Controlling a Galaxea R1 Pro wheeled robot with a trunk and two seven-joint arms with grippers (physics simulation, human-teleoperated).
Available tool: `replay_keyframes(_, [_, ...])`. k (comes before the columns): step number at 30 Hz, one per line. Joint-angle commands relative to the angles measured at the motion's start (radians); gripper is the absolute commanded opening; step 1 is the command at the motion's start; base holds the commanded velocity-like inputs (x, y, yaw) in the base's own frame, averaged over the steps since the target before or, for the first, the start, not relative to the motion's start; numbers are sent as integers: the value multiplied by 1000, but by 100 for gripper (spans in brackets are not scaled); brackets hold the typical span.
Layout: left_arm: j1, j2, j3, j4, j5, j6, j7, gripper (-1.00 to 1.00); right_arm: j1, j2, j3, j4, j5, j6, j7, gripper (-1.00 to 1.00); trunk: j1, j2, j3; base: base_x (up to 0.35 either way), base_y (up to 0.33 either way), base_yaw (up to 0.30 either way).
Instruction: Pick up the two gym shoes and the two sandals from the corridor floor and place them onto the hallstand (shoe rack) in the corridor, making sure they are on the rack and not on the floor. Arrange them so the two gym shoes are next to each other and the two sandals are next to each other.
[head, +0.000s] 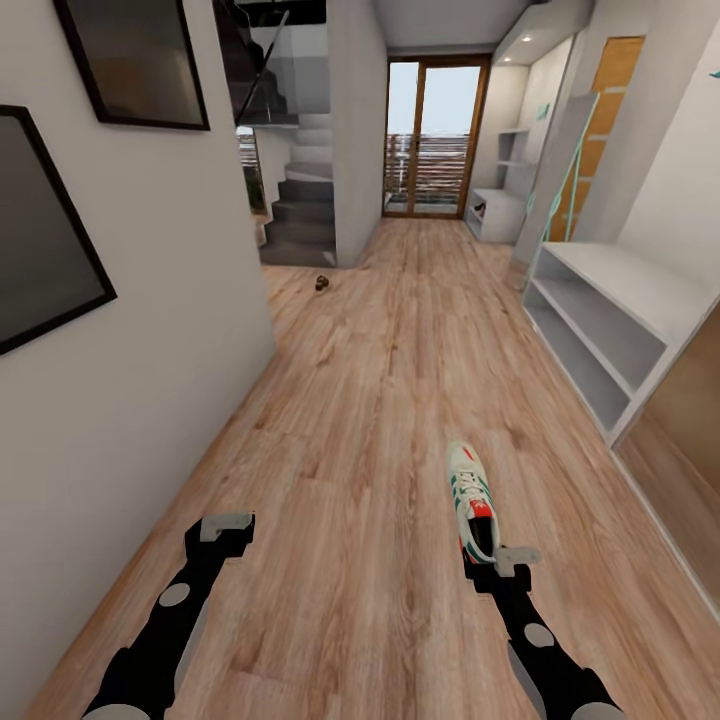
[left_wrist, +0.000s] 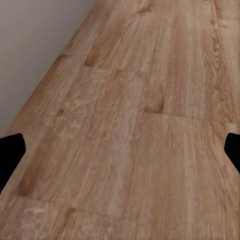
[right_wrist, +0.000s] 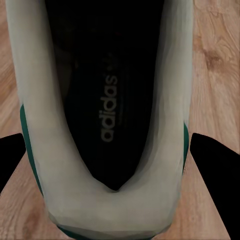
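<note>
Sneaker (head: 471, 499) held in the right gripper above the wood-plank corridor floor (head: 350, 420), toe pointing down the hall, heel toward the robot, well apart from the white shoe rack (head: 610, 330) along the right wall. Likely light, with a soft upper that gives under pressure and a stiffer sole and heel counter; heel collar probably the best place to take hold, one finger inside the opening and one outside, or both across the narrow heel. Right gripper (head: 497, 560) closed on that heel. Seen from the right wrist: dark insole with a printed brand name, pale collar (right_wrist: 107, 210) sitting between the two black fingertips (right_wrist: 215, 170), jaws closed on either side of the heel and pinching it. Left gripper (head: 226, 526) low over bare planks near the left wall, fingertips (left_wrist: 11, 152) far apart at the edges of the left wrist view, nothing between them. Small dark object (head: 323, 283) far down the hall near the stairs (head: 300, 205), too small to identify, possibly a sandal.
</note>
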Motion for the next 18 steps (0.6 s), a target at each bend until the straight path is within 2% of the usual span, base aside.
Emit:
replay_keyframes(1, [0, -1, 6, 0, -11, -4, -6, 100, -1, 0, -3, 1, 11, -3, -4, -100, 0, 0, 1, 339, 0, 0])
replay_keyframes(18, [-1, -1, 7, 1, -11, -3, -6, 100, -1, 0, -3, 2, 11, -3, -4, -100, 0, 0, 27, 338, 0, 0])
